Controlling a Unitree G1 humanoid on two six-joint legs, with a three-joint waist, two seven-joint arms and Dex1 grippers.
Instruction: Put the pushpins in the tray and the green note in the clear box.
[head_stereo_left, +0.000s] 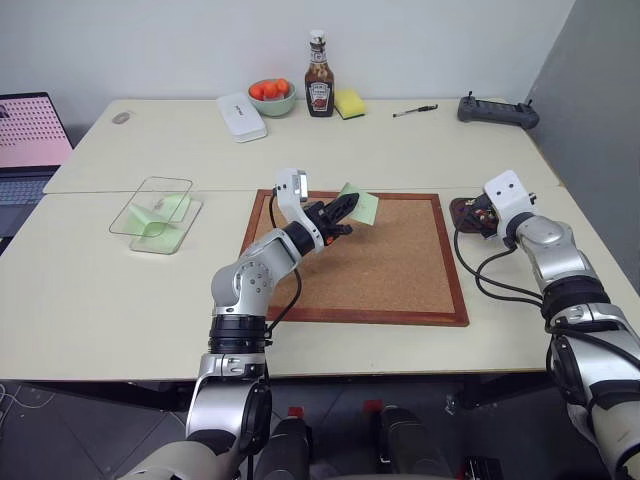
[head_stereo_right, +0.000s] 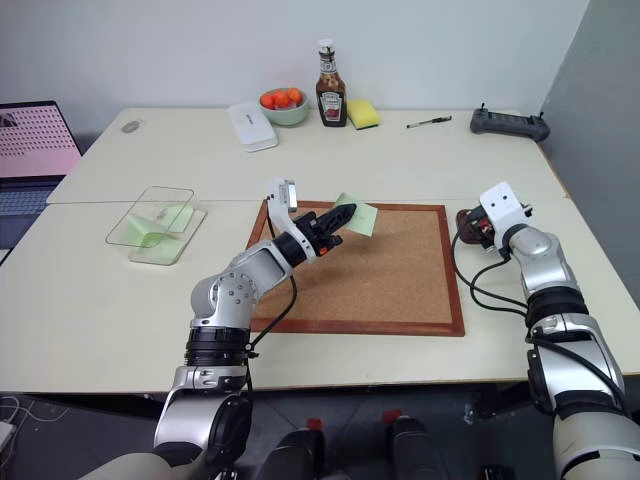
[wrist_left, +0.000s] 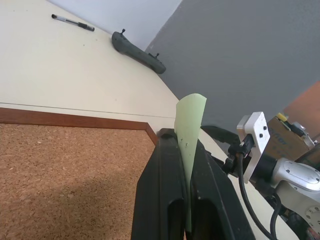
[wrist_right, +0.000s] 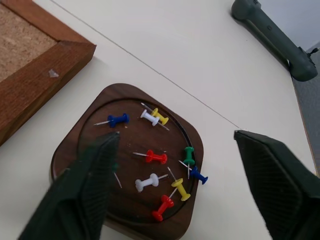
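Note:
My left gripper (head_stereo_left: 345, 208) is shut on the green note (head_stereo_left: 362, 205) and holds it in the air over the far edge of the cork board (head_stereo_left: 380, 270). In the left wrist view the note (wrist_left: 190, 120) stands up between the two black fingers (wrist_left: 160, 175). To the right of the board my right gripper (wrist_right: 176, 135) hangs open just above the brown tray (wrist_right: 130, 97), nothing between its fingers. Several pushpins (wrist_right: 156, 157) in red, green, blue, yellow and white lie in the tray. The clear box (head_stereo_left: 155, 215) sits left of the board with pale green paper in it.
Along the far edge of the table stand a white case (head_stereo_left: 241, 115), a bowl of orange fruit (head_stereo_left: 271, 96), a sauce bottle (head_stereo_left: 319, 75), a yellow sponge (head_stereo_left: 350, 102), a pen (head_stereo_left: 414, 110) and a black controller (head_stereo_left: 497, 110). A laptop (head_stereo_left: 28, 140) sits far left.

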